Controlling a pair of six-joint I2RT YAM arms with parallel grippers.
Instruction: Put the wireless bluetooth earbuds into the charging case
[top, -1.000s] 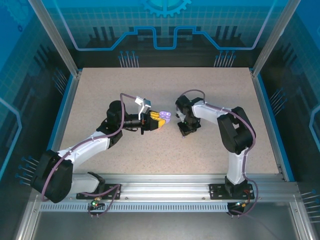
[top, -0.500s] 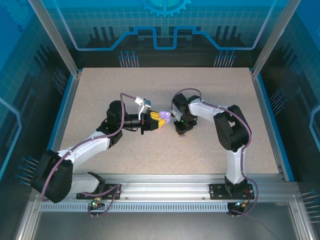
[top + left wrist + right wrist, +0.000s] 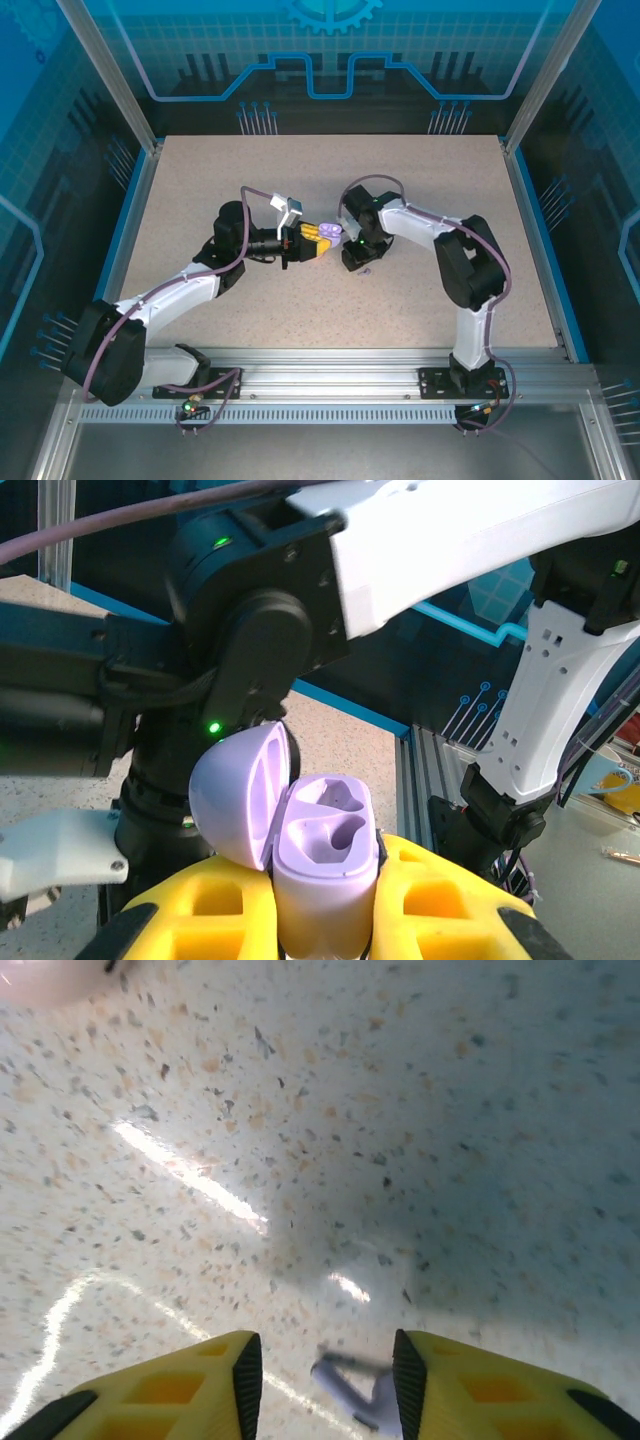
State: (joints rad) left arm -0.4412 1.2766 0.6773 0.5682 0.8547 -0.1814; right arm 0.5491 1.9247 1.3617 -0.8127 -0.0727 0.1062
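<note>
The left hand (image 3: pixel 325 920) clamps the lid-up, empty charging case (image 3: pixel 325 865) while the right hand (image 3: pixel 322 1370) hangs, fingers spread, over a purple earbud (image 3: pixel 365 1397) lying on the table (image 3: pixel 300 1110), where an off-centre pinch could flick it away.

A speckled beige table (image 3: pixel 420 190) has one small purple earbud (image 3: pixel 362 1390) lying on it.

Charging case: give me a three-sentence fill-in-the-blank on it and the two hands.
1. The charging case, held by the left hand, has its lid ____.
2. Both of its wells are ____.
3. An earbud lies on the ____ between the fingers of the right hand.
Missing: open; empty; table.
</note>
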